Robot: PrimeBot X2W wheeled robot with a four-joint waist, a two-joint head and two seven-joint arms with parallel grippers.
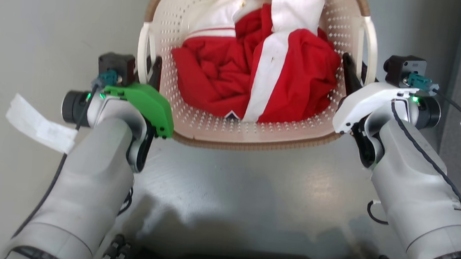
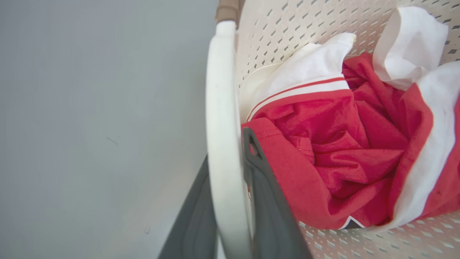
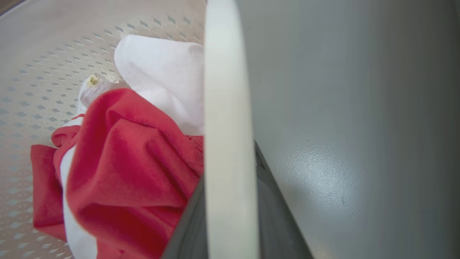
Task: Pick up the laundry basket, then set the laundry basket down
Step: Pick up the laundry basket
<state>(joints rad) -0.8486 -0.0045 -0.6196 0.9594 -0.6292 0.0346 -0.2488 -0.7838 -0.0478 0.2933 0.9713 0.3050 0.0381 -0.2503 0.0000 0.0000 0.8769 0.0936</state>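
**Both claws clamped on the basket's loop handles**

My left gripper [image 2: 227,201] is closed on the white plastic loop handle on the basket's left side [image 2: 220,118]. Its two long dark fingers [image 2: 267,205] press against either face of the loop, one outside it and the other inside, near the cloth. My right gripper [image 3: 230,216] has the same hold on the white plastic loop handle on the right side [image 3: 226,108], with a dark finger tight against each face.

Both handles belong to the small cream-white perforated plastic laundry basket [image 1: 254,143], rounded-rectangular with a brown woven-look rim. In the head view it sits straight ahead of me between my two pale forearms, its near rim just beyond my wrists. I cannot tell whether its base is resting on the ground or is off it.

A crumpled red and white fabric garment [image 1: 292,81] is heaped in the basket and covers most of the bottom. Under and around everything lies the smooth grey floor [image 1: 250,197]. A white paper tag [image 1: 39,124] hangs beside my left wrist.
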